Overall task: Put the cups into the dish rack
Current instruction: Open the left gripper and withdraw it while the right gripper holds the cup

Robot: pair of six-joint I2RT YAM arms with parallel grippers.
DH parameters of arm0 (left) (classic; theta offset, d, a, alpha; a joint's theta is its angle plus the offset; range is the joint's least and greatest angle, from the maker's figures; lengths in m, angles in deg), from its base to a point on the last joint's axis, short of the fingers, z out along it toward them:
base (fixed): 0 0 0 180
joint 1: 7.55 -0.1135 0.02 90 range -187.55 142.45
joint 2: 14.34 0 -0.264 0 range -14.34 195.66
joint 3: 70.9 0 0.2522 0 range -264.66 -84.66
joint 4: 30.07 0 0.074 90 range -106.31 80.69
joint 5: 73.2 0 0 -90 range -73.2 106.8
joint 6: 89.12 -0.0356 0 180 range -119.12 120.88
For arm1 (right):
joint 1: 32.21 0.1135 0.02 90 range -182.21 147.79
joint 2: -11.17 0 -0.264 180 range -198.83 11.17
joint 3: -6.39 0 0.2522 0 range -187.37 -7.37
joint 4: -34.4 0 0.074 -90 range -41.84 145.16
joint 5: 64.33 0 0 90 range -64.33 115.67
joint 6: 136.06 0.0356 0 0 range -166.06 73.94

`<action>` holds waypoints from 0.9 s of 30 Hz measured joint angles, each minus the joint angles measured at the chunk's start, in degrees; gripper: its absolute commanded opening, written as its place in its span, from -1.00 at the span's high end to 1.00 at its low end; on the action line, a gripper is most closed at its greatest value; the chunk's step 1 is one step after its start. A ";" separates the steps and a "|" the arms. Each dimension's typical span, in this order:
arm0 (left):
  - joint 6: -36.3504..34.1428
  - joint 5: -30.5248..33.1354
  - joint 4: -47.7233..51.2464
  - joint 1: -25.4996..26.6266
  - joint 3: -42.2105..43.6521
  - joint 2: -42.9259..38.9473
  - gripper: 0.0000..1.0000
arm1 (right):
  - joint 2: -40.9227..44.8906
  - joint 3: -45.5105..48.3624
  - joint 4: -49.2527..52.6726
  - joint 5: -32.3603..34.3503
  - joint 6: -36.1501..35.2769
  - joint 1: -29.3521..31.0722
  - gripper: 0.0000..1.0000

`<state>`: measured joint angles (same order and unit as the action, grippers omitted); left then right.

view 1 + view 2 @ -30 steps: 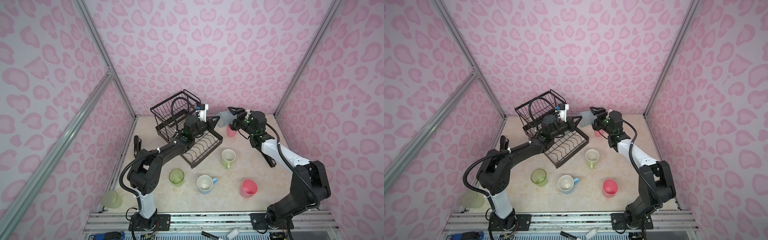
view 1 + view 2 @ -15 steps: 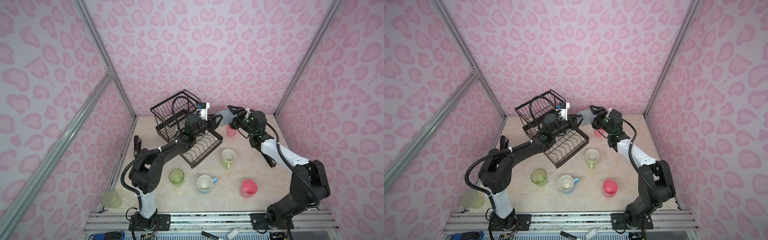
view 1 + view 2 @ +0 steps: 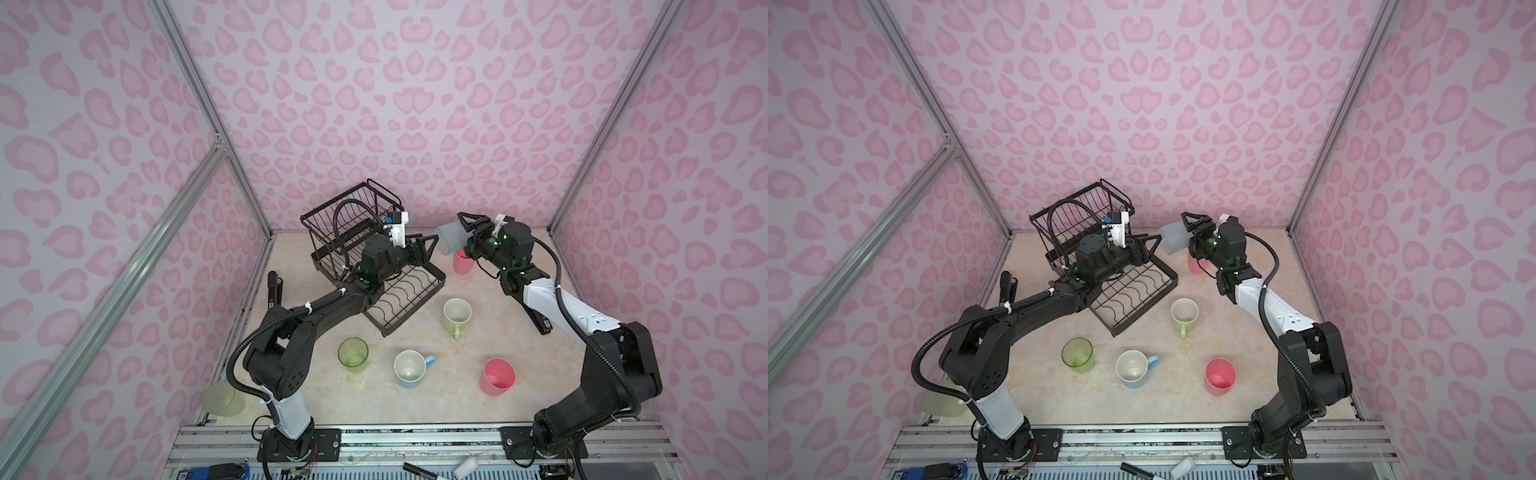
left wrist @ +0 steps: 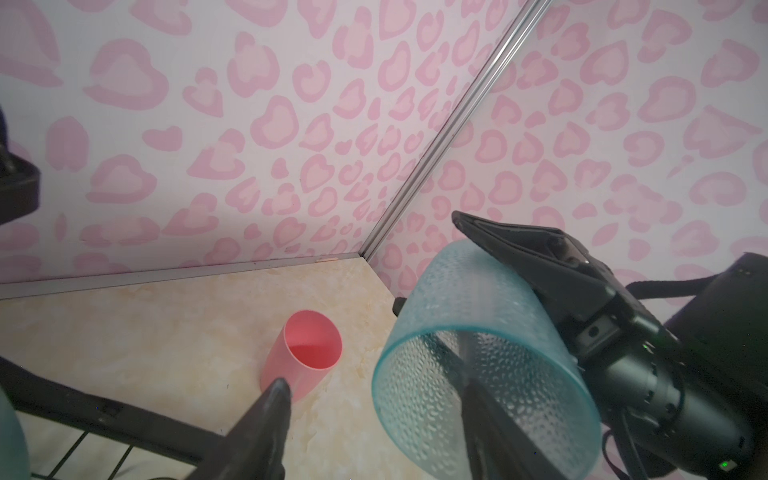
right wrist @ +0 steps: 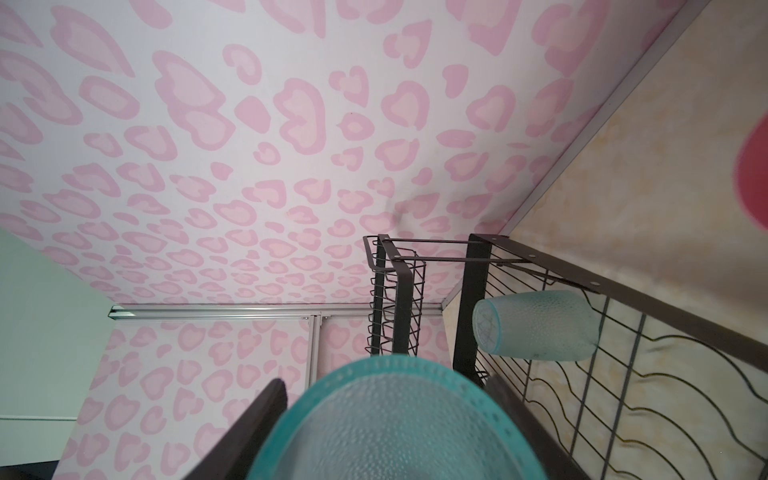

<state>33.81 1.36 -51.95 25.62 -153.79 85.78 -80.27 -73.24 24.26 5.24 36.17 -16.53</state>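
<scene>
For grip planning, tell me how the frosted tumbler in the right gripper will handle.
The frosted tumbler looks thin, translucent, so probably light. Its dimpled wall likely resists slipping. Round-walled and sideways in the right gripper, it may roll if laid down.

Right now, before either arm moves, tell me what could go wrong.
1. The right gripper holds the frosted tumbler sideways in the air, and the left gripper is open at its mouth: a release before the left closes would likely drop it near the pink cup.
2. A second tumbler already stands in the dish rack; setting this one down nearby may knock it.
</scene>
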 measured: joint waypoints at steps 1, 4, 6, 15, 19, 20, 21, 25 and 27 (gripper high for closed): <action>0.00 0.52 0.02 0.00 0.57 -0.63 -0.46 | -0.33 0.00 -0.02 0.31 -0.92 -0.02 -0.08; -0.02 2.54 1.51 -0.04 2.32 -3.39 -0.50 | -1.51 0.20 0.02 1.14 -4.24 -0.04 -0.07; -0.07 3.74 2.29 -0.11 3.78 -5.40 -0.53 | -2.25 0.20 -0.02 1.60 -6.86 0.09 -0.07; -0.17 9.42 10.38 -0.94 8.70 -16.92 -0.71 | -8.02 -1.88 0.31 3.98 -21.05 2.40 -0.07; -0.15 10.32 16.68 -3.13 8.66 -21.90 -0.75 | -10.54 -4.07 0.94 4.70 -28.46 5.07 -0.09; -0.15 10.56 18.21 -3.65 8.66 -22.86 -0.75 | -10.91 -4.42 1.20 5.29 -30.36 5.90 -0.10; -0.17 10.84 20.17 -4.15 8.66 -23.96 -0.75 | -11.23 -4.83 1.66 6.36 -32.74 6.84 -0.12; -1.16 11.93 28.41 -5.79 8.24 -27.19 -0.75 | -12.48 -6.38 2.80 7.98 -42.93 10.75 -0.16; -1.53 12.28 32.70 -6.73 8.26 -28.44 -0.75 | -13.42 -7.26 2.91 8.20 -48.41 12.00 -0.16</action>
<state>32.28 13.64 -19.25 18.89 -145.52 57.34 -93.69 -80.49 27.17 13.44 -12.24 -4.53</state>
